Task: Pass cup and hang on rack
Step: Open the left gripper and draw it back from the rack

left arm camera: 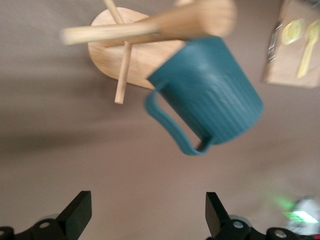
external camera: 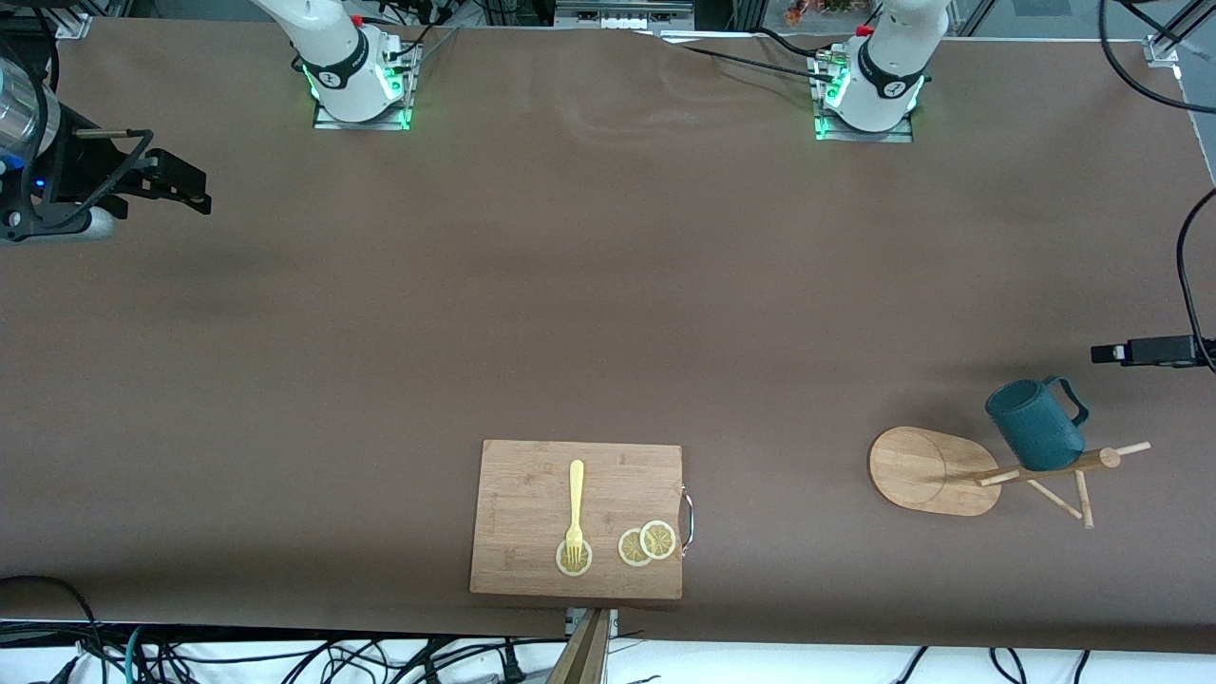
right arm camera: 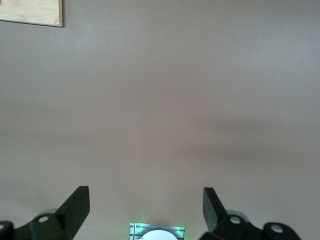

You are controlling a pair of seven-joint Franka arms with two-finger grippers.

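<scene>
The dark teal cup (external camera: 1034, 427) sits up on the rack (external camera: 926, 470), against the pegs near the top of its pole, at the left arm's end of the table. Its handle (external camera: 1069, 394) sticks out free, with no peg through the loop. Its inside is teal too. In the left wrist view the cup (left arm camera: 215, 97) and the rack (left arm camera: 150, 30) are close ahead. My left gripper (left arm camera: 148, 215) is open and empty; it shows at the front view's edge (external camera: 1121, 353). My right gripper (right arm camera: 146, 210) is open and empty, over bare table at the right arm's end (external camera: 190, 185).
A rectangular wooden cutting board (external camera: 532, 475) with a metal handle lies near the table's front edge, mid-table. On it are a yellow fork (external camera: 576, 508) and lemon slices (external camera: 646, 543). The board's corner shows in the right wrist view (right arm camera: 30, 11).
</scene>
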